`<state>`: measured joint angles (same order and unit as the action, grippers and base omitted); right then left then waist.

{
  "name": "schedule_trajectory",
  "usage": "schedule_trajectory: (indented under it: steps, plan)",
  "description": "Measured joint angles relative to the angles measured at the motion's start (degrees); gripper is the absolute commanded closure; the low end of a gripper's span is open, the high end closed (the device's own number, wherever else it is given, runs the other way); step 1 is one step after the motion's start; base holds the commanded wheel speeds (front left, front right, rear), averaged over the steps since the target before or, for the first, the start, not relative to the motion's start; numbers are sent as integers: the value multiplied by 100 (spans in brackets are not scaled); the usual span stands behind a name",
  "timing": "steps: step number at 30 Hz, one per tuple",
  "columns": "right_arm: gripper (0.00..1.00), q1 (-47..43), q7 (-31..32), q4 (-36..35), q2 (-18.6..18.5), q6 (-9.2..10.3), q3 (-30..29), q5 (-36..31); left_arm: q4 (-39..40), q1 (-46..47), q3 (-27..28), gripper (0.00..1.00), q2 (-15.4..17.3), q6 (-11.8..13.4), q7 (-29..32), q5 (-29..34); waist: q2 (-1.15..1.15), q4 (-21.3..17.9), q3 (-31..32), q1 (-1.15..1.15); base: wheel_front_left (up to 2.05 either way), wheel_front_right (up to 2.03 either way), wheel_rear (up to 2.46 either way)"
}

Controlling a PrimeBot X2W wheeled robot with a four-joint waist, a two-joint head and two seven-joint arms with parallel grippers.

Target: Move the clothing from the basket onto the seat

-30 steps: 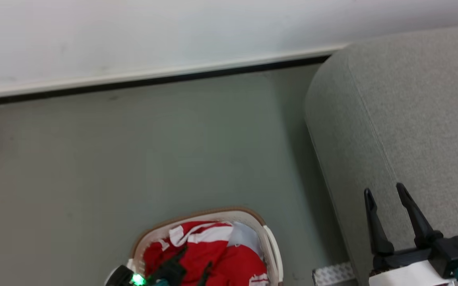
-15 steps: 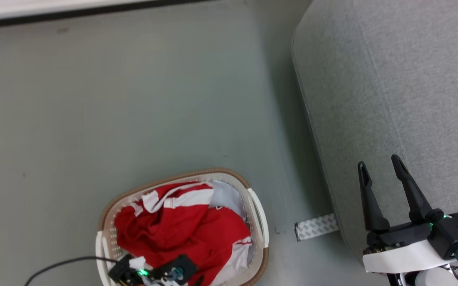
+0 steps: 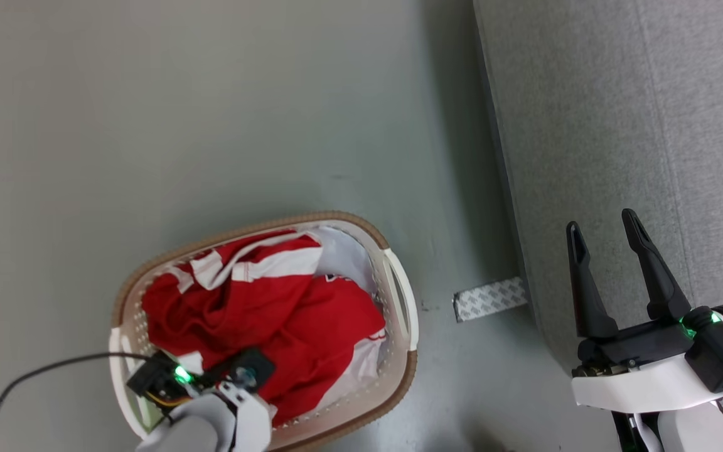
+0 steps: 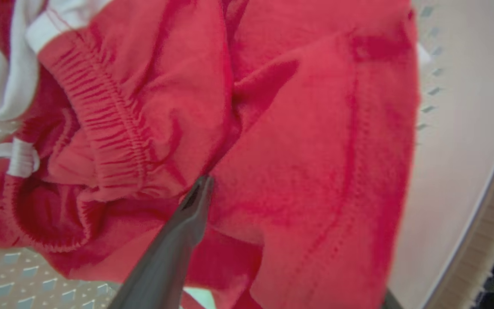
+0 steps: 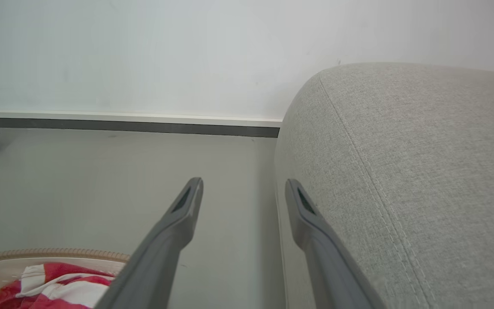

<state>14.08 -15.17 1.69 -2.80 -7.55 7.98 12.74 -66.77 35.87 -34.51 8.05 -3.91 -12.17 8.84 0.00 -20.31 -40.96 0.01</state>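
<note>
So, the step in hand here is the grab. The clothing [image 3: 273, 307] is all inside the basket [image 3: 261, 226], a crumpled red heap with white trim. It's lying on top of a pale cloth [image 3: 346, 254] that peeks out at the far right of the tub. The basket stands on the floor [image 3: 211, 94], left of the seat [image 3: 619, 94] and a little apart from it. There's a strip of patterned tape [image 3: 490, 298] on the floor between them.

The left gripper [image 3: 245, 373] is down in the near end of the basket, right on the red heap. In its wrist view one finger [image 4: 187, 223] lies flat against the fabric with its tip in a fold, and the other is way off at the edge. So the jaws are spread wide with a thick ridge of red between them, and nothing's pinched yet. The right gripper [image 3: 601, 223] hovers at the seat's left edge, jaws apart, empty.

My read is that nothing's been moved, so the task is at the very start. The next move calls for closing the left jaws on that ridge, deep enough to catch more than one layer. Then lift straight up until the fabric clears the rim before swinging right to the seat. The thing to watch is the pale cloth coming along for the ride.
</note>
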Motion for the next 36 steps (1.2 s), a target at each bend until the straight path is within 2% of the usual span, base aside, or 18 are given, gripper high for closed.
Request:
schedule_trajectory:
  steps: [1,5,9,12,21,28,36]
  plan:
    - [0,1,0,0,0,0,-3,2,-41,42,46,100,-2,29,-8,-68,0,-13,-58,0,0,0,0]
    - [0,-1,0,42,0,0,-90,2,-86,177,213,100,-118,92,-124,-319,0,-3,-84,0,0,0,0]
    - [0,-5,0,175,2,0,-123,1,23,169,389,100,-237,97,-253,-621,0,93,167,0,0,0,0]
    - [0,-19,0,233,1,0,-165,-5,210,17,480,100,-281,88,-275,-790,0,190,457,-1,0,0,0]
    - [0,-468,0,535,7,0,-374,-127,1073,-977,623,100,-385,-164,-296,-1394,0,647,1663,-1,0,0,0]
    - [0,-910,0,645,5,0,-543,-269,2161,-1432,736,100,-392,-240,-201,-1785,0,1175,2594,-2,0,0,0]
    - [0,-1361,0,757,4,0,-677,-438,4153,-1876,771,100,-327,-266,613,-2176,0,1711,3441,-3,0,0,0]
